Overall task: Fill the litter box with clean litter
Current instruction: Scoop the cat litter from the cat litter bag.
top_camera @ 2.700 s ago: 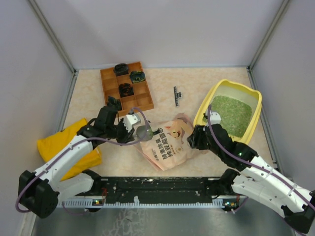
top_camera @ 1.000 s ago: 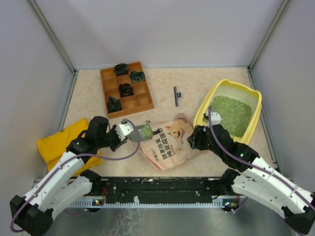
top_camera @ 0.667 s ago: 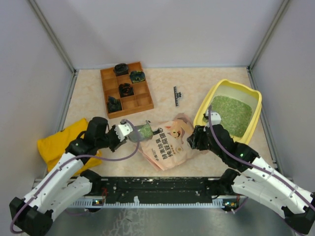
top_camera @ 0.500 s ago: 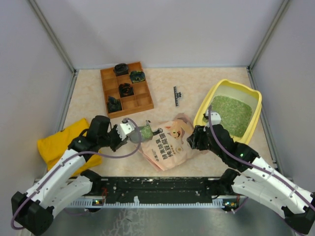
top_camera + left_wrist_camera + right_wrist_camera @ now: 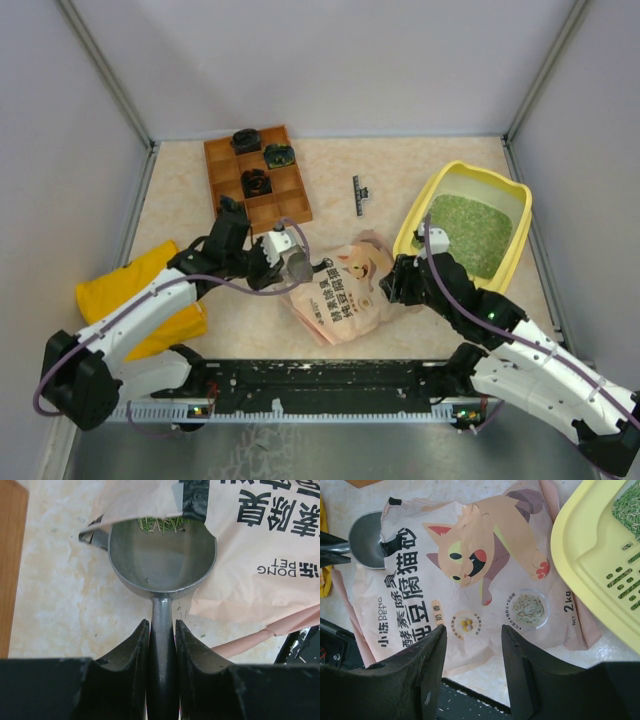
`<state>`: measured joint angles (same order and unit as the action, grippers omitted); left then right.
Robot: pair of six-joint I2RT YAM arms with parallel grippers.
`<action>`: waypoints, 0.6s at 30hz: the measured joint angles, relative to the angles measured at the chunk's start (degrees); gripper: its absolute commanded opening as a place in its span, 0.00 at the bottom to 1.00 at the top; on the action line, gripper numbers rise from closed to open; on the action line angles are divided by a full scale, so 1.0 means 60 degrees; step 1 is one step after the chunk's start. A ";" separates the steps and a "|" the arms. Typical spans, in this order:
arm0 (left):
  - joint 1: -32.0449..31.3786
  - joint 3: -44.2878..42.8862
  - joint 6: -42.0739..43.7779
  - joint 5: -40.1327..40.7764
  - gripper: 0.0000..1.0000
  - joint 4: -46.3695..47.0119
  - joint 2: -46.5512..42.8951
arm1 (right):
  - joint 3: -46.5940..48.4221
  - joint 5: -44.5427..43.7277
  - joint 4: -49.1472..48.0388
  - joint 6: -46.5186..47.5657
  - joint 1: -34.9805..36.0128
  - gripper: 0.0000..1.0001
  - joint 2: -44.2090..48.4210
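Left gripper (image 5: 161, 626) pinches the handle of the grey metal scoop (image 5: 161, 555), with a finger pressed against each side of the stem. The scoop's bowl sits at the open mouth at the left end of the pink litter pouch (image 5: 470, 580), partly tucked under the flap. It is nearly bare, with only a few green granules at its far lip.

Right gripper (image 5: 473, 632) hovers over the pouch's right end with its fingers spread apart, gripping nothing visible. Whether it presses the pouch down is unclear.

Just right of the pouch, at or against its edge, stands the yellow litter box (image 5: 412, 228). The clean litter (image 5: 468, 232) covers its floor in a green layer, so some filling looks done, though its depth cannot be told. What seems left is more scooping: drive the scoop into the pouch, lift it loaded, carry it across the pouch and tip it into the box.
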<state>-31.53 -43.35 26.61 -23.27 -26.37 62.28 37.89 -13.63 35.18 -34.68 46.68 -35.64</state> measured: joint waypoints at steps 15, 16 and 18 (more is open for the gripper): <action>-0.1038 -0.1559 -0.0568 0.1213 0.00 -0.1246 0.1064 | 0.0000 0.0036 -0.0007 -0.0168 0.0000 0.48 0.0066; -0.1045 -0.1690 -0.0619 0.1206 0.00 -0.1413 0.1064 | -0.0004 0.0036 -0.0007 -0.0189 0.0000 0.48 0.0066; -0.1060 -0.1796 -0.0637 0.1195 0.00 -0.1497 0.1053 | -0.0004 0.0047 -0.0007 -0.0244 0.0000 0.48 0.0066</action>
<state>-37.89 -54.13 22.79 -16.10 -35.35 68.60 37.87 -13.34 35.14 -36.14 46.68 -35.24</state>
